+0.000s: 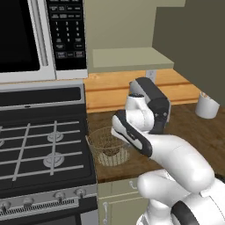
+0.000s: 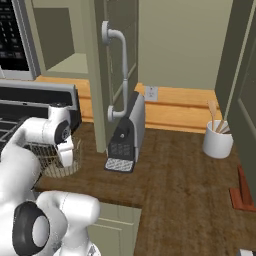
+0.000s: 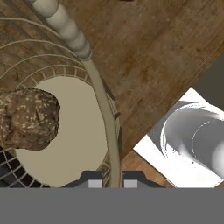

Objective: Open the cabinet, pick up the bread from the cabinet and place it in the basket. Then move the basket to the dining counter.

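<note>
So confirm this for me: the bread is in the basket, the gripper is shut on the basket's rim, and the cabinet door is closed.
Not quite: the cabinet door stands open, as the right base view shows. The rest holds: the bread lies in the basket, and the gripper is shut on its rim.

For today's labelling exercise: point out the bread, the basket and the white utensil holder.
bread (image 3: 28, 118), hand view, middle of its crust.
basket (image 3: 101, 98), hand view, on its rim.
white utensil holder (image 2: 217, 140), right base view, on its outer wall.
</note>
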